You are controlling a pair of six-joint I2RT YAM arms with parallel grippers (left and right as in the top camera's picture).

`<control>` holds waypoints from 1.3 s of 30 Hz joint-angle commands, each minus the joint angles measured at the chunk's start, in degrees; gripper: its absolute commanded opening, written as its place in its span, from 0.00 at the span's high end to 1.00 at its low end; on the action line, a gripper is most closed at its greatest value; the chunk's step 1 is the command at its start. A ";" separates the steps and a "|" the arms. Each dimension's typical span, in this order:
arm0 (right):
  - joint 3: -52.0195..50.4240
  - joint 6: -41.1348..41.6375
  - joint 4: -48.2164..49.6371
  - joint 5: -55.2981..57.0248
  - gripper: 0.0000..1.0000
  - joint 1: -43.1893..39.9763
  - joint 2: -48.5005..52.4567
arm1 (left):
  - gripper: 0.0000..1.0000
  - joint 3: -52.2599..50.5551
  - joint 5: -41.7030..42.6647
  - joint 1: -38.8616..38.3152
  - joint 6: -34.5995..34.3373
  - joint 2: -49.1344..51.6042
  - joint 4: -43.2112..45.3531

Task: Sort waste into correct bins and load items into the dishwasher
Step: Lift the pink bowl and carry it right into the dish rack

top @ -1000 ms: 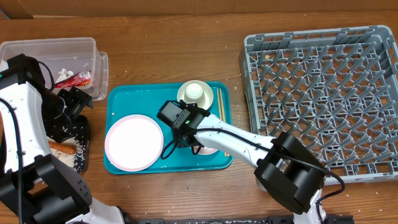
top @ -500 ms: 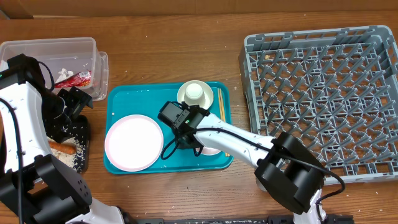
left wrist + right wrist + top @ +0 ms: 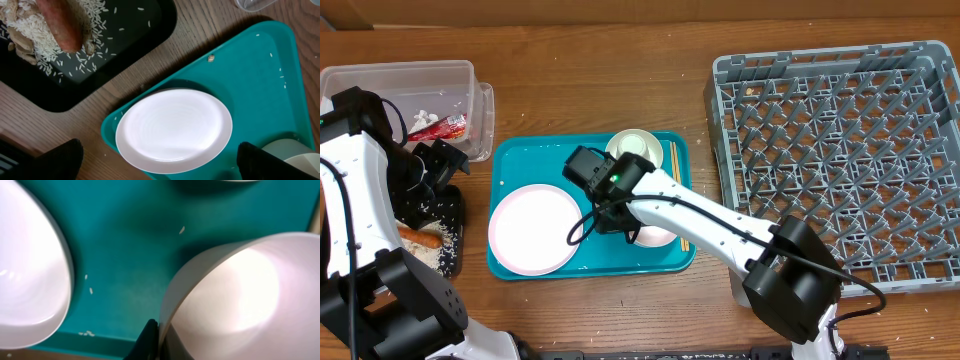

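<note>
On the teal serving tray (image 3: pixel 520 160) lie a large pale plate (image 3: pixel 535 229), a small white plate with a cup (image 3: pixel 633 148) on it, chopsticks (image 3: pixel 673 165) and a pale bowl (image 3: pixel 658 238). My right gripper (image 3: pixel 159 339) is shut on the rim of the bowl (image 3: pixel 240 295), one finger outside and one inside. My left gripper (image 3: pixel 160 161) is open and empty above the large plate (image 3: pixel 175 130), near the black tray (image 3: pixel 125 45). That tray holds a reddish-brown sausage (image 3: pixel 60 22) among rice crumbs. The clear tub (image 3: pixel 400 80) holds a red wrapper (image 3: pixel 445 127) and white tissue.
The grey dish rack (image 3: pixel 840 160) stands at the right with upright pegs. The right arm stretches from the front edge across the teal tray. The left arm (image 3: pixel 360 170) stands between the clear tub and the black tray (image 3: pixel 448 250). Bare wood lies between tray and rack.
My right wrist has risen a little over the teal tray, still at the bowl's rim. The left arm has not moved.
</note>
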 commanded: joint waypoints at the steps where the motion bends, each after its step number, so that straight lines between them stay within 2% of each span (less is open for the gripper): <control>1: 4.98 -2.32 -2.95 1.57 0.96 -0.68 -4.15 | 0.00 -0.24 0.42 0.22 -0.72 0.09 0.02; 7: 5.64 -8.96 -3.87 2.56 0.96 -4.74 -13.14 | 0.00 -0.24 0.42 0.22 -0.72 0.09 0.02; 10: 5.62 -11.91 -4.17 2.47 0.96 -10.78 -17.16 | 0.00 -0.24 0.42 0.22 -0.72 0.09 0.02; 14: 5.62 -18.12 -3.08 -0.79 0.96 -22.93 -20.48 | 0.00 -0.24 0.42 0.22 -0.70 0.09 0.02; 17: 5.62 -25.51 -0.39 -9.68 0.96 -32.89 -20.74 | 0.00 -0.24 0.42 0.22 -0.72 0.09 0.02; 20: 5.57 -33.73 3.19 -24.06 0.96 -43.95 -20.13 | 0.00 -0.24 0.42 0.22 -0.70 0.09 0.02; 28: 5.11 -37.03 16.06 -57.61 0.96 -65.29 -15.12 | 0.00 -0.24 0.42 0.22 -0.70 0.09 0.02; 33: 5.07 -36.85 24.37 -70.58 0.96 -71.87 -9.16 | 0.00 -0.24 0.42 0.22 -0.70 0.09 0.02; 39: 5.07 -36.81 27.56 -77.20 0.96 -73.70 -3.17 | 0.00 -0.24 0.42 0.22 -0.70 0.09 0.02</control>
